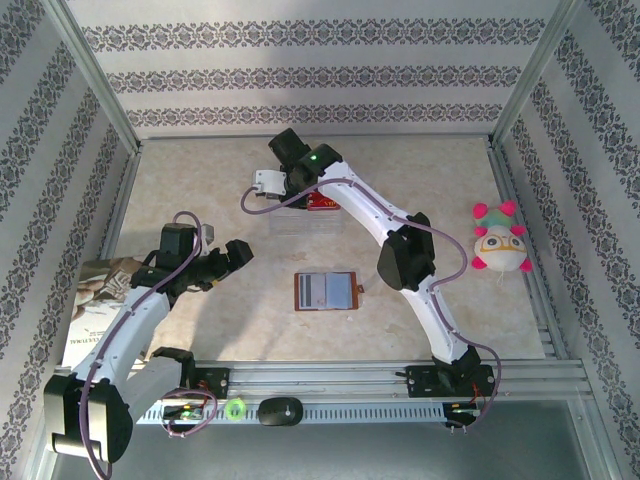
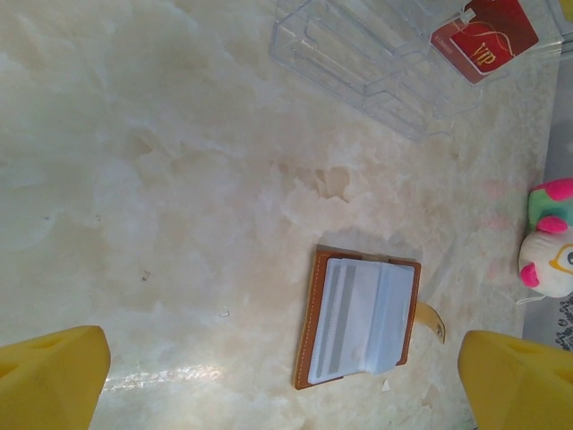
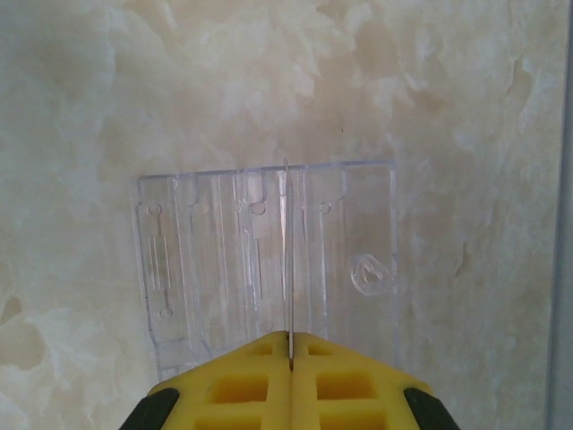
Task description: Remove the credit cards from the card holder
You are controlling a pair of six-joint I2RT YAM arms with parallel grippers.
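Eyes on the right end effector (image 3: 289,345) first: its two yellow pads are pressed together on a small thin rectangular plastic card, which from its own wrist camera is only a fine line running straight out ahead of the fingertips. From the other wrist that card reads as the red plastic card with pale gold print (image 2: 483,36). Directly under it and under the right end effector lies the clear ridged plastic tray (image 3: 206,260), flat on the pale marbled desk (image 1: 200,190). Whether the card's lower edge touches the tray I cannot tell. Over to the left end effector (image 1: 232,260): fingers spread wide, nothing between them, hovering above the desk. Ahead of it and a little toward its right finger sits the small brown leather folding card holder (image 2: 358,318). It lies open and flat, grey-blue lining facing up, with its snap tab (image 2: 431,321) poking out on the side nearer that right finger. The card holder is well apart from both end effectors, and from above it is closer to the arm bases than the tray is. Off beyond the right arm's elbow, a white plush toy with pink and green tufts (image 1: 498,238) rests near the desk's edge, and a printed booklet (image 1: 88,300) lies beneath the left arm.
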